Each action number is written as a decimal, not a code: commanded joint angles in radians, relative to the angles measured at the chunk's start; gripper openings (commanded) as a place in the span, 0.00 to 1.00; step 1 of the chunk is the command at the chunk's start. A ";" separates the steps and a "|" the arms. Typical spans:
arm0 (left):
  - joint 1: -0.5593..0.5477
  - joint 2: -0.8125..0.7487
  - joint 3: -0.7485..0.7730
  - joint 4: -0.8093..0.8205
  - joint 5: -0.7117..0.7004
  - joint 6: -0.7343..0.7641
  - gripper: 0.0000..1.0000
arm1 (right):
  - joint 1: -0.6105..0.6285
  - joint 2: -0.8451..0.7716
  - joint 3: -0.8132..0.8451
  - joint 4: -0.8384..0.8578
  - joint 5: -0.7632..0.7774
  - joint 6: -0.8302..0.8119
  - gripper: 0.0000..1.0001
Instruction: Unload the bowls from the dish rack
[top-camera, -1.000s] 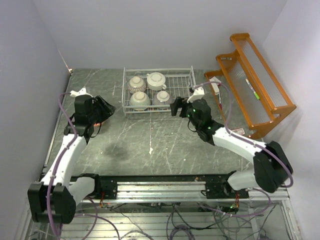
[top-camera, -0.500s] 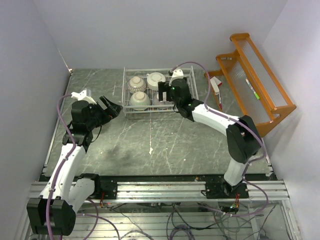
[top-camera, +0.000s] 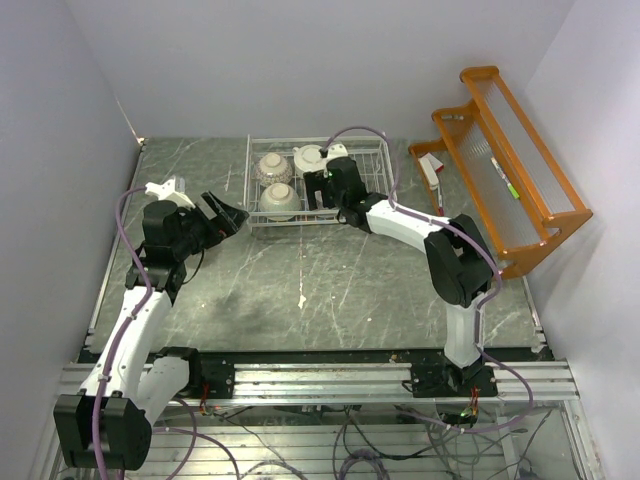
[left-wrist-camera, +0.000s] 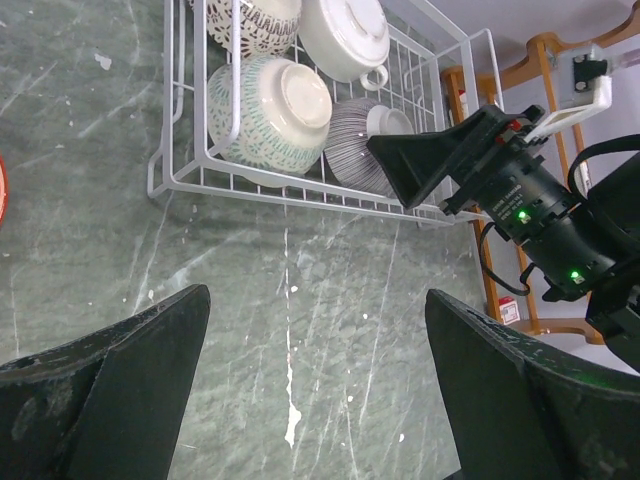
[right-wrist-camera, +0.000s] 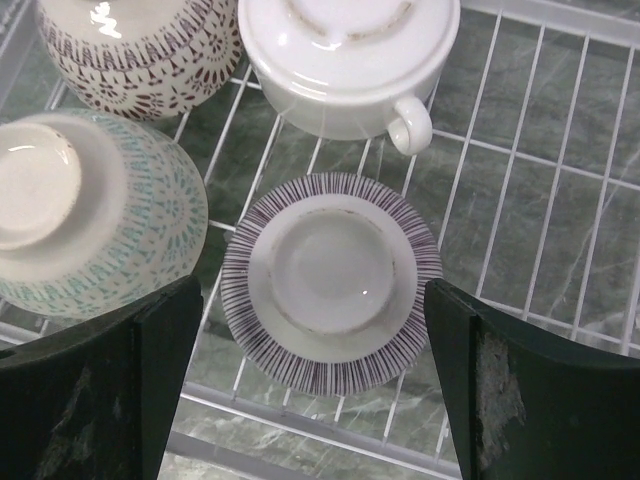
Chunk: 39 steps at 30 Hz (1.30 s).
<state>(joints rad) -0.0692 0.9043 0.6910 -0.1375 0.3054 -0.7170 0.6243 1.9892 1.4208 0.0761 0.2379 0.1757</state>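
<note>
Right gripper (right-wrist-camera: 312, 335), jaws spread wide, hangs over the upturned striped bowl (right-wrist-camera: 330, 280), near-right of four in the dish rack (top-camera: 372, 172); you should pinch its raised foot gently; glazed ceramic is stiff, slippery, chippable; left gripper (left-wrist-camera: 315, 300) likewise open.

White arms (top-camera: 130, 320) with black joints (top-camera: 455, 265), trailing purple cables (top-camera: 120, 210).

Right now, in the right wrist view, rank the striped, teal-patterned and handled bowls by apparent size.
1. striped bowl and teal-patterned bowl: look alike, cannot separate.
2. handled bowl: shows least, but cropped by the top edge, so unsure.
</note>
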 joint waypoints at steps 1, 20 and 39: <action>-0.001 -0.006 -0.008 0.037 0.049 0.005 0.99 | -0.009 0.023 0.022 0.001 -0.019 0.013 0.91; -0.001 0.032 -0.025 0.091 0.096 0.005 0.97 | -0.021 0.055 0.010 0.050 -0.014 0.030 0.63; -0.001 0.028 -0.022 0.085 0.095 0.011 0.96 | -0.024 0.082 0.041 0.036 0.009 0.013 0.62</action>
<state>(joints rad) -0.0689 0.9375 0.6704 -0.0788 0.3683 -0.7136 0.6060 2.0449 1.4406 0.1360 0.2352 0.1940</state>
